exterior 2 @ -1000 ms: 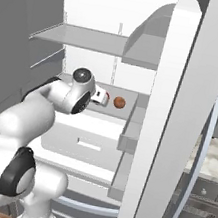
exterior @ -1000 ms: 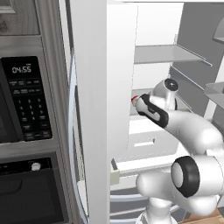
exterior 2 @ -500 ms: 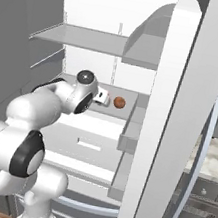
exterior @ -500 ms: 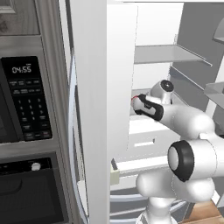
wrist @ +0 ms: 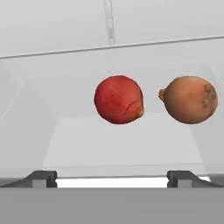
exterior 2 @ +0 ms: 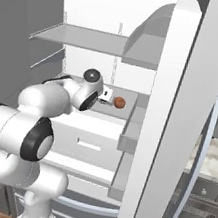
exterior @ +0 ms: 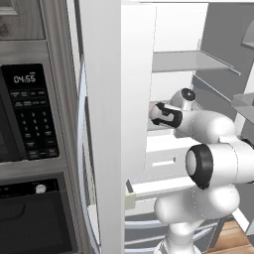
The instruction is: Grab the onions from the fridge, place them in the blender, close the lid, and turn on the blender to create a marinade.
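The fridge [exterior: 110, 124] stands with both doors open, and my arm reaches into it at mid height. Two onions lie side by side on a white shelf: a red onion [wrist: 119, 99] straight ahead of my gripper [wrist: 112, 178], and a brown onion [wrist: 189, 99] to its right. The gripper is open, its fingertips [wrist: 41, 178] wide apart and short of the red onion, with nothing between them. From the right base view the brown onion [exterior 2: 119, 102] shows just beyond the gripper [exterior 2: 106, 95]. The blender and lid are out of view.
A glass shelf [exterior 2: 88, 39] hangs above the hand, and a pull-out drawer [exterior 2: 92, 143] sits below it. Door bins [exterior 2: 131, 130] jut from the right door [exterior 2: 180, 118]. A black microwave [exterior: 27, 114] and oven stand left of the fridge. A marble counter [exterior 2: 213, 155] lies to the right.
The arm's elbow has risen, while the hand has stayed by the onion shelf. The onions have not moved, and the gripper has stayed open.
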You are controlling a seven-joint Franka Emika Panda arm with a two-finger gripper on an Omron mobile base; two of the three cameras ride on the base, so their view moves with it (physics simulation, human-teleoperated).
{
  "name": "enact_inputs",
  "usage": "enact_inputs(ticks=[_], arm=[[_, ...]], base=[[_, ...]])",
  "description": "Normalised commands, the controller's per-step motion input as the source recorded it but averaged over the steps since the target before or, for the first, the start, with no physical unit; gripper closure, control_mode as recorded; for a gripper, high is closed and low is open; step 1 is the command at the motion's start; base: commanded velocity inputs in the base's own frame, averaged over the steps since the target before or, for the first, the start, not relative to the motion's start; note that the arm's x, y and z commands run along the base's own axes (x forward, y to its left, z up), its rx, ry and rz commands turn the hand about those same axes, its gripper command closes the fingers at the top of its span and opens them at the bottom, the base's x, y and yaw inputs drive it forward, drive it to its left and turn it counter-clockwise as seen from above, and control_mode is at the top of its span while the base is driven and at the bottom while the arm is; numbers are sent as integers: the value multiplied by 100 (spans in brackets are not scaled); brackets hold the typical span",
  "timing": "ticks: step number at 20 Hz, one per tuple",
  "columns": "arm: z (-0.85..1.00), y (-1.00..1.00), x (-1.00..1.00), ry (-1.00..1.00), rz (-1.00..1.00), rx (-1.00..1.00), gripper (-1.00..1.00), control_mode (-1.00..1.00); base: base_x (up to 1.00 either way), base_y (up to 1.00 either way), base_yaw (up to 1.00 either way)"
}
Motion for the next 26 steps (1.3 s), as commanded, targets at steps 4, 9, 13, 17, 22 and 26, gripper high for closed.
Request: enact_inputs(ticks=[4,9,13,17,22,26], arm=[[-15,0,20,0,0,0,-100,-100],[-19,0,18,0,0,0,-100,-100],[-17,0,20,0,0,0,-100,-100],[-14,0,24,2,0,0,-100,-100],[-9,0,24,2,0,0,-100,-100],[-4,0,26,2,0,0,-100,-100]], base=[[0,0,0],[0,0,0],[0,0,0],[0,0,0],[0,0,0],[0,0,0]])
